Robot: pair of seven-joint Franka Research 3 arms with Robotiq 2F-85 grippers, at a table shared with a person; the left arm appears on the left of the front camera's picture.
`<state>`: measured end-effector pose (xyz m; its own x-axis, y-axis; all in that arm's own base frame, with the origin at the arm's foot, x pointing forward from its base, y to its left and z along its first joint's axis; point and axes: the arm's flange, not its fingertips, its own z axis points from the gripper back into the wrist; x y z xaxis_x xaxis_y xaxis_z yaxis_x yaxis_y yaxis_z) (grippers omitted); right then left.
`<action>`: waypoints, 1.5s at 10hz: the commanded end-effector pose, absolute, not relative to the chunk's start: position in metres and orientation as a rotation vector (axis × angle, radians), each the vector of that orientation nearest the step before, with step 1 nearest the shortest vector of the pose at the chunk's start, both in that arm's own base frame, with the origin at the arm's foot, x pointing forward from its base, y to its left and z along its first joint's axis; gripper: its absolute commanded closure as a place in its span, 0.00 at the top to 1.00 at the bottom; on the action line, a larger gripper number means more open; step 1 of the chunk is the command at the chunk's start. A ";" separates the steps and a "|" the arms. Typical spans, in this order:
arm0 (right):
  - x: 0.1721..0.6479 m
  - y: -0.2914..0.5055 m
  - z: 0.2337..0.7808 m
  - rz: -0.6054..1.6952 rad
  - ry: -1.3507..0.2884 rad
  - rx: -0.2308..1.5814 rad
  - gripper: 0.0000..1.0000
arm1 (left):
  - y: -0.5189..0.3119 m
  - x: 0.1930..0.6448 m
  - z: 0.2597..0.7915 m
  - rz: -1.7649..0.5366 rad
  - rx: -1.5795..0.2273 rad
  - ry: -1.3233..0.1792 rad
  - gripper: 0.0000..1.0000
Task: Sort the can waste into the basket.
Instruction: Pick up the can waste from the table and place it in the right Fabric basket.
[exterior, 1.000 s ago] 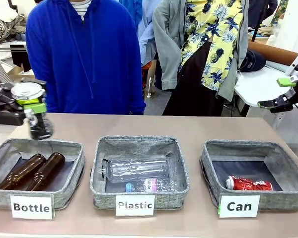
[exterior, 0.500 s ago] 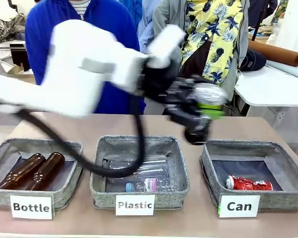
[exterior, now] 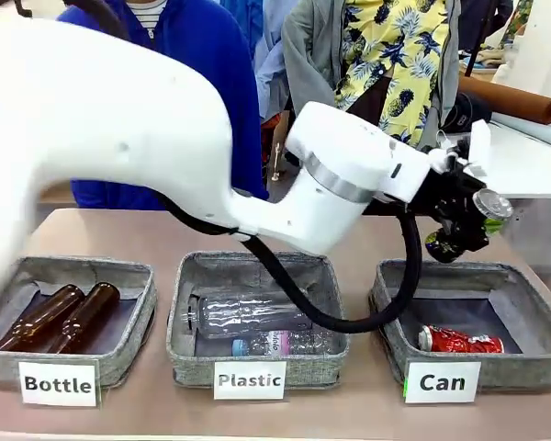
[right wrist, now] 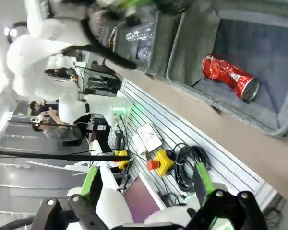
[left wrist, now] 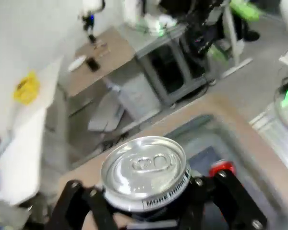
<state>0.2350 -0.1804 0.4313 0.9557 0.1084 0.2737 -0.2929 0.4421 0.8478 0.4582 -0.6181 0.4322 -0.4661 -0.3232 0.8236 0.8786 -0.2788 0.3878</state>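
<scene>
We have the left end effector point(exterior: 471, 220) reached across the table to the robot's right, its fingers clamped on the dark can point(exterior: 477, 217). We judge this crossing posture necessary because the basket point(exterior: 391, 296) labelled "Can" stands at that end of the row. In the front view the can is held above the basket's far rim and tilted, its silver top turned toward the right. In the left wrist view the dark can point(left wrist: 145, 174) sits between the black fingers with the top facing the camera, and part of the basket's dark lining lies beyond it. We read this as a carry position just short of release.

The crushed red can point(exterior: 461, 341) already lies on its side on the basket floor, toward the front; the right wrist view shows it point(right wrist: 229, 76) there too. The right end effector point(right wrist: 146, 182) has its green-padded fingers spread apart with nothing between them.

The table point(exterior: 367, 237) is a plain beige surface. It carries three grey fabric bins in a row: the "Bottle" bin point(exterior: 73, 354) with two brown bottles, the "Plastic" bin point(exterior: 257, 363) with clear bottles, and the basket. Clothes hang at the far side of the table.
</scene>
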 end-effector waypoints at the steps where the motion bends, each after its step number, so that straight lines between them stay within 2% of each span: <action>1: 0.246 -0.176 0.438 0.248 -0.151 1.065 1.00 | -0.607 0.441 0.446 -1.848 -0.904 -1.115 0.14; 3: 0.246 -0.176 0.438 0.248 -0.151 1.065 1.00 | -0.607 0.441 0.446 -1.848 -0.904 -1.115 0.14; 4: 0.246 -0.176 0.438 0.248 -0.151 1.065 1.00 | -0.620 0.458 0.430 -1.845 -0.818 -1.099 0.14; 5: 0.246 -0.176 0.438 0.248 -0.151 1.065 1.00 | -0.619 0.455 0.428 -1.826 -0.886 -1.025 0.55; 6: 0.246 -0.176 0.438 0.248 -0.151 1.065 1.00 | -0.618 0.452 0.426 -1.815 -0.919 -1.007 0.72; 7: 0.246 -0.176 0.438 0.248 -0.151 1.065 1.00 | -0.619 0.449 0.426 -1.792 -0.944 -0.990 1.00; 9: 0.246 -0.176 0.438 0.248 -0.151 1.065 1.00 | -0.617 0.447 0.426 -1.782 -0.956 -0.897 1.00; 10: 0.246 -0.176 0.438 0.248 -0.151 1.065 1.00 | -0.616 0.448 0.424 -1.782 -0.933 -0.871 0.97; 11: 0.246 -0.176 0.438 0.248 -0.151 1.065 1.00 | -0.616 0.447 0.422 -1.772 -0.940 -0.838 1.00; 15: 0.246 -0.176 0.438 0.248 -0.151 1.065 1.00 | -0.603 0.446 0.438 -1.726 -1.027 -0.908 1.00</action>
<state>0.2412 -0.1748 0.4334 0.9559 0.1333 0.2617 -0.2936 0.4493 0.8437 0.4484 -0.6157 0.4261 -0.2720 -0.3565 0.8938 0.9352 -0.3167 0.1583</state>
